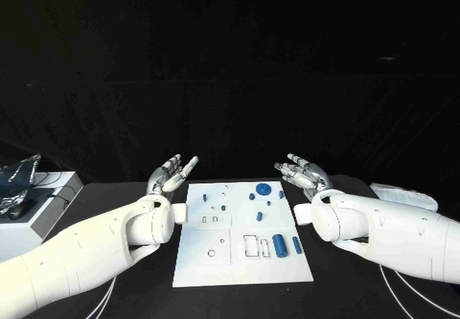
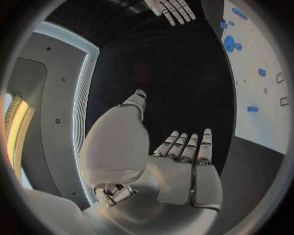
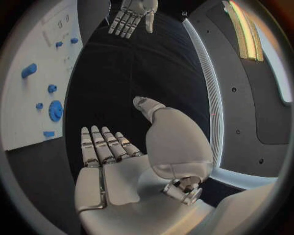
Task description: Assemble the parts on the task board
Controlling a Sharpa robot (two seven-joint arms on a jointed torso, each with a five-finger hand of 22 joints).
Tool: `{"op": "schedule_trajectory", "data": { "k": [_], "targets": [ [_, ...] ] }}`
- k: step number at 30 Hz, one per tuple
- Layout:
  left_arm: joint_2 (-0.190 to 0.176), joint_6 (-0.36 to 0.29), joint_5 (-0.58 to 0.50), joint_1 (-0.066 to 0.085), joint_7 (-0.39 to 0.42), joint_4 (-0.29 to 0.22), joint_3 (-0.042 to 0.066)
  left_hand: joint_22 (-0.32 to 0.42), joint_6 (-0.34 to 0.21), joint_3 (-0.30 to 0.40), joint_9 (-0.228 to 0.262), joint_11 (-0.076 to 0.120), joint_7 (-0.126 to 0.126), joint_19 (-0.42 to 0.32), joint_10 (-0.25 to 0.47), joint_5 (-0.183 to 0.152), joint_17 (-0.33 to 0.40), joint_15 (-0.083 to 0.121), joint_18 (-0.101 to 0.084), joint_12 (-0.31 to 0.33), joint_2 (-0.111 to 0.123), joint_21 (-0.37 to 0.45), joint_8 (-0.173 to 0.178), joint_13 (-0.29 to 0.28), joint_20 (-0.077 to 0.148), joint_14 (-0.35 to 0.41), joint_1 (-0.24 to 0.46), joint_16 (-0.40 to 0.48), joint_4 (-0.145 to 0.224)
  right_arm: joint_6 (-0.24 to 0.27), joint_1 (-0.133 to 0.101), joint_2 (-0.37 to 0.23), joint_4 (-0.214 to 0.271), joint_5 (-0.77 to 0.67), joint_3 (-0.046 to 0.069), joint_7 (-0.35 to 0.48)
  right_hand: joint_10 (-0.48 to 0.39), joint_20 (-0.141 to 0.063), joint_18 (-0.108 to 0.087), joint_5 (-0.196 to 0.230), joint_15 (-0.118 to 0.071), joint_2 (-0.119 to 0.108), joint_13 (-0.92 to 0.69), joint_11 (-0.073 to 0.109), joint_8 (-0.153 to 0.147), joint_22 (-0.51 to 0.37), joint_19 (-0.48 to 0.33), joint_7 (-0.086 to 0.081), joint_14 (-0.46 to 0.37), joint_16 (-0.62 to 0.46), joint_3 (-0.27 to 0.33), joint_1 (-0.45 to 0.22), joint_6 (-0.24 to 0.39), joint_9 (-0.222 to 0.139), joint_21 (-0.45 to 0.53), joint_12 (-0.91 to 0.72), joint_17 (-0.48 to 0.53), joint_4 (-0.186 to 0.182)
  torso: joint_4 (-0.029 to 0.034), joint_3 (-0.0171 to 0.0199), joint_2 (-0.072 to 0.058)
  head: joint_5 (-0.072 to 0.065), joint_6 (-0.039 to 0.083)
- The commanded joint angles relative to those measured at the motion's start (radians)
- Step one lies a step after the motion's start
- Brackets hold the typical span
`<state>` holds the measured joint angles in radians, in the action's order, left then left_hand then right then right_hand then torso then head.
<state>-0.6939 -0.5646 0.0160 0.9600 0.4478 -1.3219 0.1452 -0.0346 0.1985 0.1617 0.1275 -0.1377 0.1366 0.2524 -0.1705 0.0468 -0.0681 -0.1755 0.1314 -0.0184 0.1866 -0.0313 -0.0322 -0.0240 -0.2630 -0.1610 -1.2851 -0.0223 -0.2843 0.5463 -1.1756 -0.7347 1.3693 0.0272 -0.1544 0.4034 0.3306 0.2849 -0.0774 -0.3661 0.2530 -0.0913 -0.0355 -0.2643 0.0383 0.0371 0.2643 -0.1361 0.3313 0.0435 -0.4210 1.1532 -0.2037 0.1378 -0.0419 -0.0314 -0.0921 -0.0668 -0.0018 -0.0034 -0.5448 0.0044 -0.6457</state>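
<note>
Black cloth hangs behind a black table (image 1: 125,193) in the head view, and the white task board (image 1: 243,266) lies in the table's middle, its long sides running away from the robot; the left hand (image 1: 171,174) is raised beside the board's far left corner, fingers straight and apart, grasping nothing; the right hand (image 1: 302,173) is raised beside the far right corner, likewise spread and empty; neither touches the board; on the board, a blue gear (image 1: 264,189) lies near the far edge with small blue parts (image 1: 251,197) just beside it, a small blue peg (image 1: 260,215) sits around the middle, and a larger blue cylinder (image 1: 280,245) lies toward the near right corner with a slimmer blue piece (image 1: 297,245) just beside it; outlined slots (image 1: 251,244) sit beside the cylinder; white equipment (image 1: 28,199) stands at the table's left edge; from the left wrist, the left hand (image 2: 178,161) shows an open palm with fingers extended together and thumb standing apart, nothing in it; the task board (image 2: 260,112) lies off to one side with the gear (image 2: 230,43) and a few small blue parts (image 2: 252,108) on it, and the right hand (image 2: 173,9) is across the dark table, fingers spread; from the right wrist, the right hand (image 3: 116,161) is equally released, palm bare, fingers straight; the task board (image 3: 24,112) carries the gear (image 3: 56,110), the cylinder (image 3: 28,70) and small blue parts (image 3: 52,88), while the left hand (image 3: 132,15) hangs opposite, fingers apart.
</note>
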Motion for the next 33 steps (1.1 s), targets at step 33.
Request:
{"op": "schedule_trajectory", "data": {
  "k": [33],
  "targets": [
    [-0.148, 0.262, 0.218, 0.002, -0.1, -0.103, 0.074, -0.267, 0.805, 0.32, 0.243, 0.082, 0.0, 0.864, -1.128, 0.007, -0.576, 0.173, 0.047, -0.253, -0.01, -0.557, -0.282, -0.161, 0.156, -1.021, -0.131, -0.698, 0.135, -0.148, -0.094, 0.11, -0.256, -1.264, -0.013, -0.267, 0.952, -0.194, -0.087, 0.052, -0.265, -0.082, -0.041, 0.186, 0.141, 0.613, 0.865, -0.023, 1.13, 0.623, -0.099, 0.166, -0.817, 0.128, -0.932, -0.031, -0.464, 0.163, 0.0185, -0.0104, -0.094, -0.014, 0.003]
  ]
}}
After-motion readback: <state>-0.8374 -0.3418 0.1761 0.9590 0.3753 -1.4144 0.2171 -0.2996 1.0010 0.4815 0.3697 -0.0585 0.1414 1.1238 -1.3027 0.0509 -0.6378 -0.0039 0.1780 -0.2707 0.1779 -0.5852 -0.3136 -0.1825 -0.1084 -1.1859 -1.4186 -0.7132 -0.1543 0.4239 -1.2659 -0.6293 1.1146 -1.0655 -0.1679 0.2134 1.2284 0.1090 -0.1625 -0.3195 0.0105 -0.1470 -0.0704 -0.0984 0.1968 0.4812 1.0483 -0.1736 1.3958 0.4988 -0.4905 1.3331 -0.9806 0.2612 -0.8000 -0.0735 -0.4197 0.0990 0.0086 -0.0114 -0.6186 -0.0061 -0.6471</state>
